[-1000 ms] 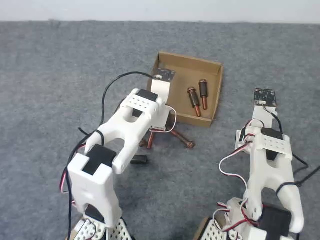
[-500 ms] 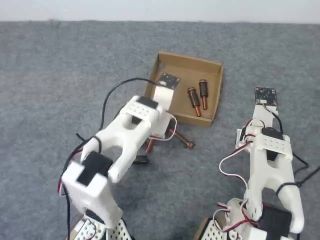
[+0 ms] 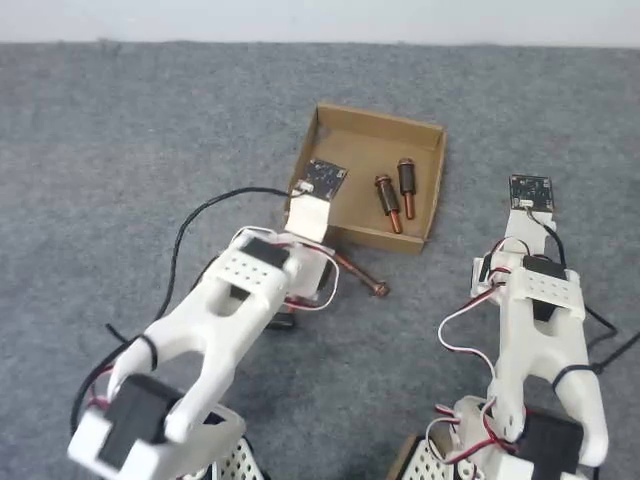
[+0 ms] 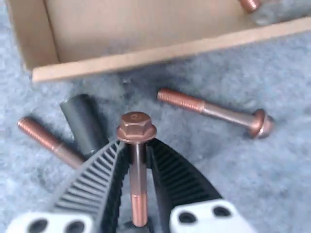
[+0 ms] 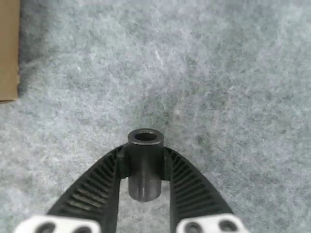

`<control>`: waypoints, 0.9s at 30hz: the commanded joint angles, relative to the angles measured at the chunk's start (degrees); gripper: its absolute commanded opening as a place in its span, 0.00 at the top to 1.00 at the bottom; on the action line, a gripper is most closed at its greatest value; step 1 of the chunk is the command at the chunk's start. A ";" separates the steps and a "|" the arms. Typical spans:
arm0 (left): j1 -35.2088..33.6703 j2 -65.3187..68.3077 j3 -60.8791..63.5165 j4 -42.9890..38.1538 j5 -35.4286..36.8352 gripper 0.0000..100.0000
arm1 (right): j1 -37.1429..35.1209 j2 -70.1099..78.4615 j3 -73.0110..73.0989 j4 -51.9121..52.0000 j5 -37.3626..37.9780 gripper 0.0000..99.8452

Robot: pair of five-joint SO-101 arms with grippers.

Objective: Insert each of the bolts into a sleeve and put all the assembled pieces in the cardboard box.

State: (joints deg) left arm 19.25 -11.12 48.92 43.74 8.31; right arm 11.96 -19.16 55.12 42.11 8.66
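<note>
The left fingers [image 4: 95, 177] pinch a copper bolt [image 4: 137, 160] by its shank, hex head just past their tips, short of the cardboard box [image 4: 146, 53] beyond; the right fingers [image 5: 95, 187] clamp a black sleeve [image 5: 145, 165], bore open beyond their tips, seemingly to receive that bolt.

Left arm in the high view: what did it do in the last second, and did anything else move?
The left arm drew back from the cardboard box toward its base, left gripper shut on a bolt. The right gripper with its sleeve, the two pieces in the box and the loose bolt by it stayed put.
</note>
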 commanded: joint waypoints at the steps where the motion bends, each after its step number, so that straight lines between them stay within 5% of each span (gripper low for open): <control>1: -5.54 -6.77 0.84 -2.99 -0.44 0.99 | -0.92 -1.27 -0.26 -0.48 1.23 0.99; 10: -18.11 -8.44 2.42 -2.90 -0.35 0.99 | -0.84 -1.80 -0.18 3.38 1.23 0.99; 27: -19.08 -8.44 4.97 -5.45 -0.44 0.99 | -4.79 -1.54 -0.18 1.98 1.14 0.99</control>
State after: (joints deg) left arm 0.97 -16.66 54.73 40.04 8.48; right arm 9.58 -19.16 55.12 44.66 8.66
